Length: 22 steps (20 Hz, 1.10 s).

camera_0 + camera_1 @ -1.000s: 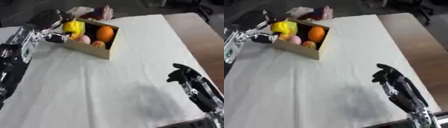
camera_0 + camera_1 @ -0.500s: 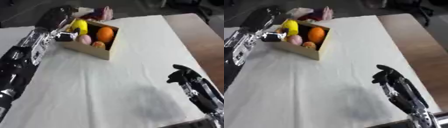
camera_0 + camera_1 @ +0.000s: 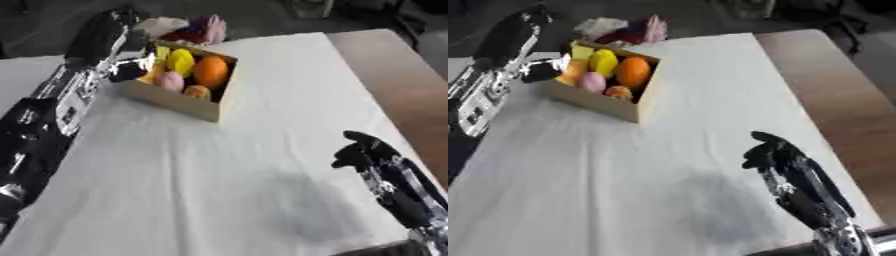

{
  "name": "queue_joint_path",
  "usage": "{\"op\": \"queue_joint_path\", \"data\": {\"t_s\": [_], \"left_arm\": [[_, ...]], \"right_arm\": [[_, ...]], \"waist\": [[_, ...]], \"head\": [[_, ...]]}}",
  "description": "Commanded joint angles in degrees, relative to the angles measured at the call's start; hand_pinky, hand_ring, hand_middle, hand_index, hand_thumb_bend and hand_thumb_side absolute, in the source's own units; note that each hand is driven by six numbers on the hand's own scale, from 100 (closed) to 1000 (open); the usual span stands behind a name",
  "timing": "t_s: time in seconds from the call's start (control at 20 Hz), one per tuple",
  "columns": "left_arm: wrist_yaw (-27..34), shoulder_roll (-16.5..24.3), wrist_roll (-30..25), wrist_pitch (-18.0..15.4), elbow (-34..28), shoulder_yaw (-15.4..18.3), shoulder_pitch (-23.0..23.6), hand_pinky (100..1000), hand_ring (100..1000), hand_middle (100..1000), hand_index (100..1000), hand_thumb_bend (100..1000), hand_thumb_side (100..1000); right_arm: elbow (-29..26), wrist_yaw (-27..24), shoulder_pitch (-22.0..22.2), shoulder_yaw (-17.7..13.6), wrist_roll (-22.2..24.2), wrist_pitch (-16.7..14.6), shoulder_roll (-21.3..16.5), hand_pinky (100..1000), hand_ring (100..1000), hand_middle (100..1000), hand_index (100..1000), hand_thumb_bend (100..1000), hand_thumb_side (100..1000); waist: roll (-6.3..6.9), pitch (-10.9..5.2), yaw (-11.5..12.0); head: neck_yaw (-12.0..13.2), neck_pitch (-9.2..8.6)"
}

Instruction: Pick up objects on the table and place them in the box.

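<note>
- Box (image 3: 179, 102): I saw an open, pale wooden box sitting askew on the white-covered table, far left.
- Contents: I noted an orange fruit (image 3: 211, 71), a yellow fruit (image 3: 181, 61), a pink egg-shaped piece (image 3: 171, 80) and a small orange-red piece (image 3: 198, 92), packed together inside.

Box (image 3: 179, 100) holding fruit on white cloth (image 3: 219, 170); left hand (image 3: 122, 70) at its rim, right hand (image 3: 363, 152) apart.

white cloth (image 3: 262, 140) over brown table (image 3: 394, 75)
</note>
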Motion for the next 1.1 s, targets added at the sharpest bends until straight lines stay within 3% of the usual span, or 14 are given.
{"op": "queue_joint_path", "data": {"t_s": [0.05, 0.3, 0.6, 0.85, 0.9, 1.1], "left_arm": [[3.17, 4.17, 0.99, -2.78, -5.69, 2.4, 2.24, 774, 749, 744, 841, 100, 514], [7.76, 4.16, 3.66, -5.48, -13.15, 7.7, 9.68, 747, 707, 704, 813, 100, 615], [13.34, -3.36, 1.42, -1.05, -22.22, 12.08, 18.75, 736, 685, 685, 802, 100, 739], [18.37, -9.35, 0.73, 2.02, -30.4, 10.96, 26.92, 736, 685, 685, 802, 100, 743], [19.35, -9.8, 0.59, 2.41, -31.36, 10.78, 28.51, 737, 679, 680, 803, 100, 825], [23.02, -14.72, -2.06, 4.44, -35.04, 9.41, 34.48, 734, 671, 671, 801, 100, 846]], "right_arm": [[-0.82, 0.51, -0.3, -0.89, -0.77, 0.02, -0.67, 704, 618, 612, 878, 100, 591], [-0.98, 1.18, -0.39, -2.09, -2.06, -0.06, -1.58, 705, 618, 611, 877, 100, 581], [-1.32, 1.27, -1.15, -2.68, -3.22, -0.09, -1.87, 704, 615, 609, 874, 100, 572], [-1.4, 1.02, -0.89, -2.43, -3.14, 0.04, -1.78, 704, 615, 609, 874, 100, 572], [-1.42, 0.82, -0.83, -2.16, -3.01, -0.01, -1.64, 702, 613, 607, 872, 100, 581], [-1.22, -0.2, -0.29, -1.39, -2.38, -0.04, -1.23, 702, 612, 606, 872, 100, 582]], "waist": [[0.09, -0.83, 0.7], [-0.07, -0.53, 4.41], [-0.91, -0.79, 9.6], [-0.88, -1.49, 9.93], [-1.18, -1.58, 9.96], [-2.07, -2.22, 10.18]], "head": [[-0.44, -1.16], [-1.1, -1.52], [-0.56, -0.22], [0.01, 0.86], [0.76, 1.5], [2.6, 3.65]]}}
